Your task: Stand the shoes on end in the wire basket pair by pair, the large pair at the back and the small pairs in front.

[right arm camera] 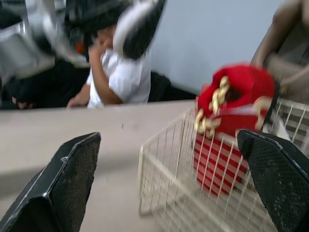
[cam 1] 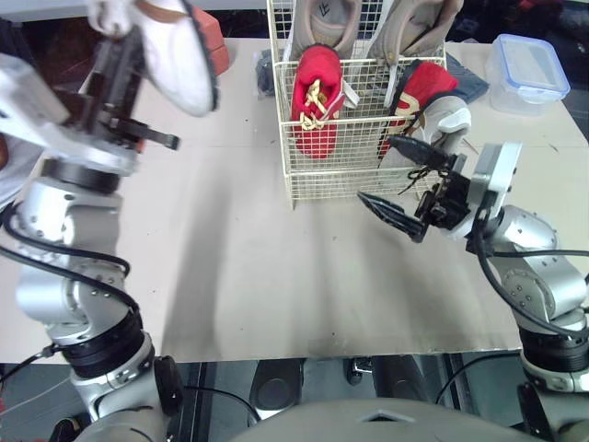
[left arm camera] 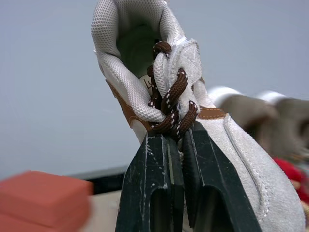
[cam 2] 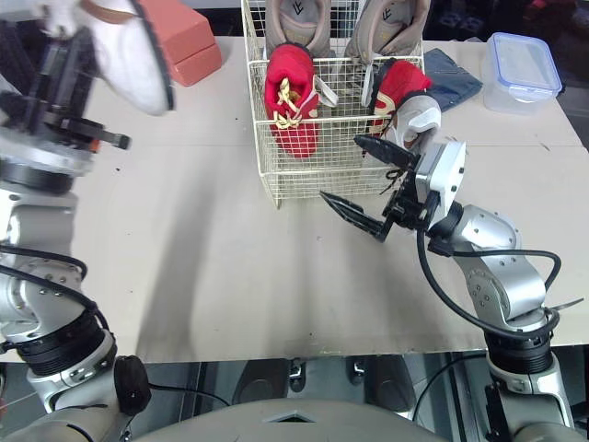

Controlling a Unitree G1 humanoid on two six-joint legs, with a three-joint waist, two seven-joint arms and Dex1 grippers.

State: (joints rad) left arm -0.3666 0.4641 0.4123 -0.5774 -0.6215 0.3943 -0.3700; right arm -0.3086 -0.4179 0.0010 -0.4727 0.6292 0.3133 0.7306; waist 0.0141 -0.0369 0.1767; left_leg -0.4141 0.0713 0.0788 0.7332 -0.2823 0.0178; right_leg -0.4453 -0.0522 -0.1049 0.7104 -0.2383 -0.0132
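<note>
My left gripper [left arm camera: 176, 139] is raised high at the far left, shut on the tongue and brown laces of a small white shoe [cam 1: 177, 57]. The wire basket [cam 1: 350, 177] stands at the table's back centre. Two large beige shoes [cam 1: 333, 20] stand on end at its back. In front of them stand a small red shoe [cam 1: 314, 99] on the left and its mate [cam 1: 425, 87] on the right, with another small white shoe by it. My right gripper [cam 1: 377, 169] hangs open at the basket's front right corner, holding nothing.
A clear lidded plastic box [cam 1: 527, 72] sits at the back right, with folded denim [cam 2: 453, 77] beside the basket. An orange-red block [cam 2: 180, 40] lies at the back left. A person in a white shirt [right arm camera: 117, 77] sits beyond the table.
</note>
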